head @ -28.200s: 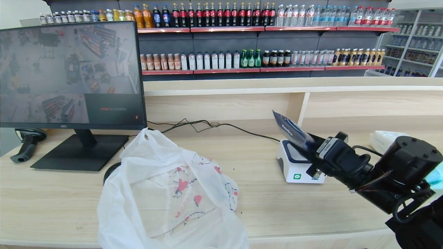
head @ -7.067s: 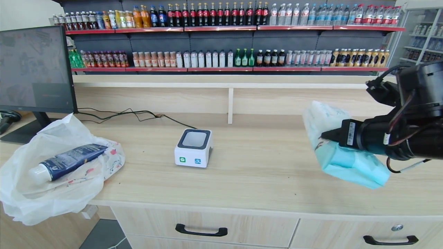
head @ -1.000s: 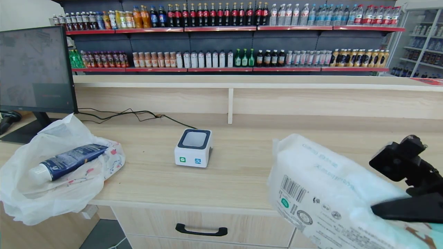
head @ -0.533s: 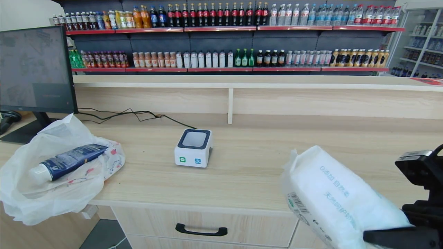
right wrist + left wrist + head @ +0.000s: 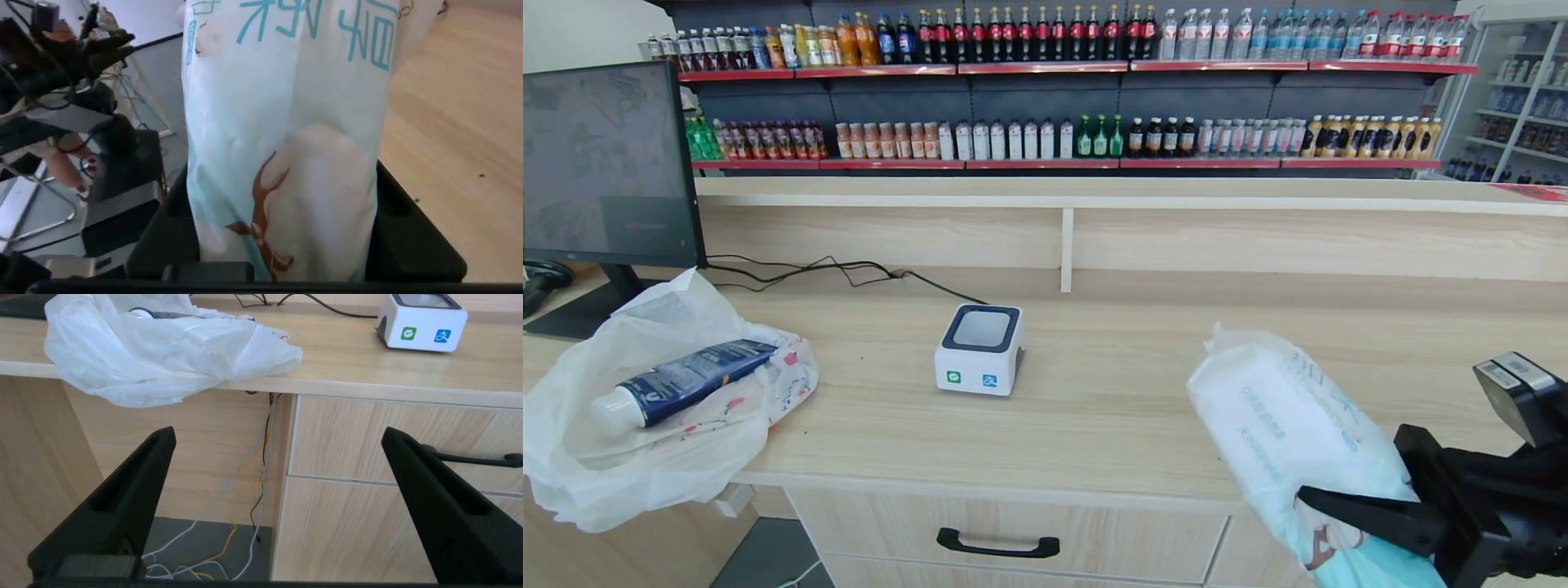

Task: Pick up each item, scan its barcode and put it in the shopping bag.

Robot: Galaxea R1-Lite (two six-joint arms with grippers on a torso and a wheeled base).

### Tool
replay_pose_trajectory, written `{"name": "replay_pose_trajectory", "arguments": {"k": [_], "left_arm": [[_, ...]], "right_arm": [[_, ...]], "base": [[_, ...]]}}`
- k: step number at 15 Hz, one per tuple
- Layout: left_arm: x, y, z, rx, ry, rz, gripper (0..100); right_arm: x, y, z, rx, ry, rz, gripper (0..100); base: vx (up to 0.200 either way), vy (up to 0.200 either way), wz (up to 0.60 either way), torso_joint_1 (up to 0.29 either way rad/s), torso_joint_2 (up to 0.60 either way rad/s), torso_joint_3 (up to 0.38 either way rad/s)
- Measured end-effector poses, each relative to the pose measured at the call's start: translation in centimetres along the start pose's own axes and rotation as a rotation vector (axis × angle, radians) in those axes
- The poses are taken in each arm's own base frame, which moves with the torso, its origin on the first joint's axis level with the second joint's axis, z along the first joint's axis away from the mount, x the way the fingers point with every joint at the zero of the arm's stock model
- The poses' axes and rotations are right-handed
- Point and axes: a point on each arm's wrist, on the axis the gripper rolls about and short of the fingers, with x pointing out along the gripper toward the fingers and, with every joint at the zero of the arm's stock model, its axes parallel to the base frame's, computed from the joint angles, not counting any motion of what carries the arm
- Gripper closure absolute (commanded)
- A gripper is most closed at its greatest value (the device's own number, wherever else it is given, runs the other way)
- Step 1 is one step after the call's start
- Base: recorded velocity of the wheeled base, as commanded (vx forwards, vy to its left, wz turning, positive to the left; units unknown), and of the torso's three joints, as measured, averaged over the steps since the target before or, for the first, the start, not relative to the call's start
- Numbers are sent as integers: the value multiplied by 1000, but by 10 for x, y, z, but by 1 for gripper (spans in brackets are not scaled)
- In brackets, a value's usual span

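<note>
Tissue pack (image 5: 1282, 416): one, tilted, held over the right front edge of the counter (image 5: 1111, 408).
Right gripper (image 5: 282, 204): one, clamped on the lower end of the tissue pack.
Scanner (image 5: 978, 349): one, mid-counter, well apart.
Shopping bag (image 5: 645, 457): one, at the left edge; one toothpaste tube (image 5: 682, 380) lying on it.
Left gripper (image 5: 279, 441): one, fingers spread, below counter level.

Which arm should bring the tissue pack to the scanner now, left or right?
Right. The right gripper is shut on the white and teal soft tissue pack, held to the right of the white box-shaped scanner. The left gripper is open and empty, low down facing the wooden cabinet front.
</note>
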Motion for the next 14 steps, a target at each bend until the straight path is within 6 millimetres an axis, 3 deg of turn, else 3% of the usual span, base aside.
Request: {"name": "replay_pose_trajectory", "arguments": {"k": [4,8,14], "left_arm": [[0,0,0,0,0,0,0],[0,0,0,0,0,0,0],[0,0,0,0,0,0,0]], "right_arm": [[-1,-16,2,-49,-43,-328,100],[2,-23,3,-169,-31,-451,100],[7,-31,24,-282,-103,-878,100]], "base": [[0,0,0,0,0,0],[0,0,0,0,0,0],[0,0,0,0,0,0]]}}
